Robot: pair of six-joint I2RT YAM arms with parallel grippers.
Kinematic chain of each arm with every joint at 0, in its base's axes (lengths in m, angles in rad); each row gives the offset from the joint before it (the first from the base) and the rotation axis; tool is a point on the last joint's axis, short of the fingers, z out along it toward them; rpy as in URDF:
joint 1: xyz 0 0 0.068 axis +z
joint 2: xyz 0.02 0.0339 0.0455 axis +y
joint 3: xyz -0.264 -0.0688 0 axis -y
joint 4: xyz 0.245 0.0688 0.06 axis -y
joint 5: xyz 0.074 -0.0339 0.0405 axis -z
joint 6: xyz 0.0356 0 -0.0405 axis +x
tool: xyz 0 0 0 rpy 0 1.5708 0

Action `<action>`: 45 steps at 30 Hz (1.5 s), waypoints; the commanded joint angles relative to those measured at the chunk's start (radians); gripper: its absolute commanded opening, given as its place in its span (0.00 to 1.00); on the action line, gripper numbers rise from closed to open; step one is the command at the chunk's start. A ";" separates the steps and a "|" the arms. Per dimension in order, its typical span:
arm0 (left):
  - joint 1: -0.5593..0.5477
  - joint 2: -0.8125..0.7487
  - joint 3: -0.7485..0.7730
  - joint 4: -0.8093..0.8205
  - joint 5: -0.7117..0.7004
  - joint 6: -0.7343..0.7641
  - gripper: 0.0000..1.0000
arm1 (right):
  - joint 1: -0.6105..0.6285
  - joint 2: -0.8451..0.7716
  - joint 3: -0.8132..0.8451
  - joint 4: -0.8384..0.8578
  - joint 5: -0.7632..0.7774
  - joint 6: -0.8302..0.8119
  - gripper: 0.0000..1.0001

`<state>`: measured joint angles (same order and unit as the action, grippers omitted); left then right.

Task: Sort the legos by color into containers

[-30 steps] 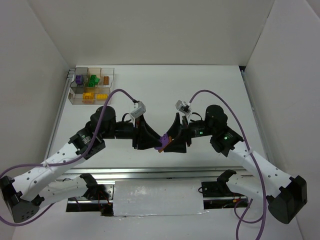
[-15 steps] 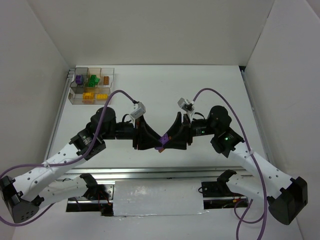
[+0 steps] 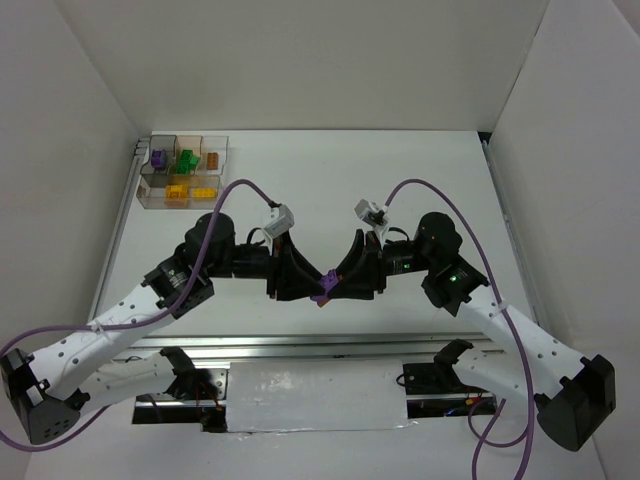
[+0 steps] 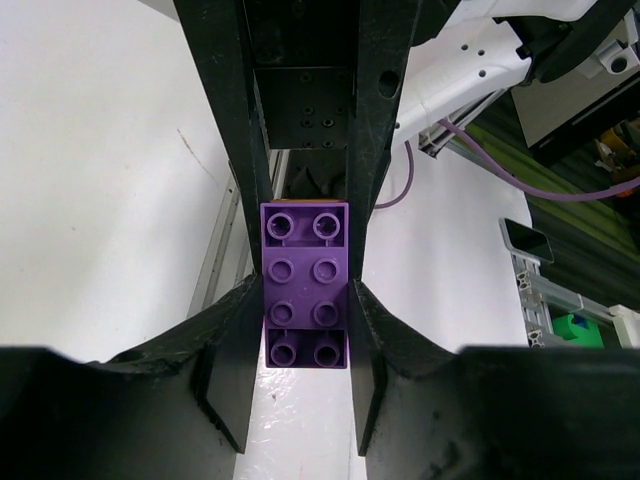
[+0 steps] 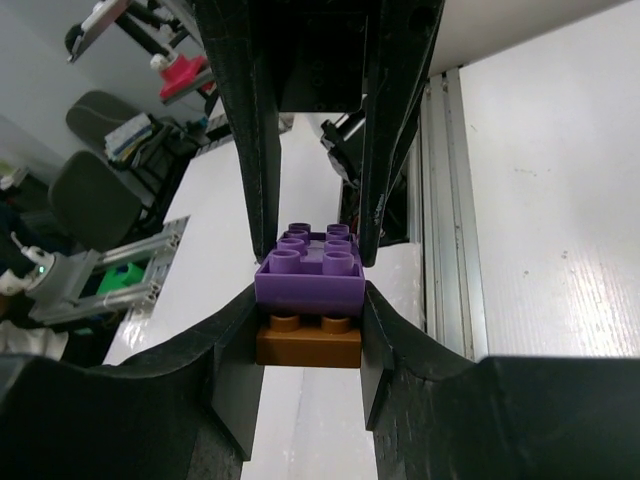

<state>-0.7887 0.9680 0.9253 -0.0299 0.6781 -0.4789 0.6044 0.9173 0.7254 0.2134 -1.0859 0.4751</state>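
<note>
the right arm [image 3: 440,250] has barely nudged toward 3 o'clock this last second. left gripper [image 3: 303,287] and right gripper [image 3: 342,285] stay clenched on the two-brick stack [image 3: 322,291] mid-table, purple brick [image 4: 306,285] still on brown brick [image 5: 309,345], so neither is sortable yet. at 10 o'clock the organizer tray [image 3: 148,192] holds purple, green, orange, yellow legos [image 3: 186,158] in separate cells.

Stacked bricks [image 3: 321,292] lie between left end effector [image 4: 306,330] and right end effector [image 5: 308,320]; tray [image 3: 149,189] behind, leftward.
</note>
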 commanded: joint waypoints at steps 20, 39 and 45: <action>-0.009 0.040 -0.005 0.058 0.080 -0.015 0.62 | -0.002 0.005 0.060 -0.046 -0.022 -0.067 0.00; -0.009 0.061 -0.005 0.076 0.092 -0.012 0.00 | -0.002 0.003 0.060 -0.032 -0.023 -0.056 0.02; -0.009 0.032 0.006 0.061 0.051 0.005 0.00 | -0.002 0.003 0.048 -0.028 -0.040 -0.062 0.62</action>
<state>-0.7860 1.0210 0.9222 -0.0177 0.7296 -0.4980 0.5961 0.9249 0.7422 0.1177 -1.1187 0.4286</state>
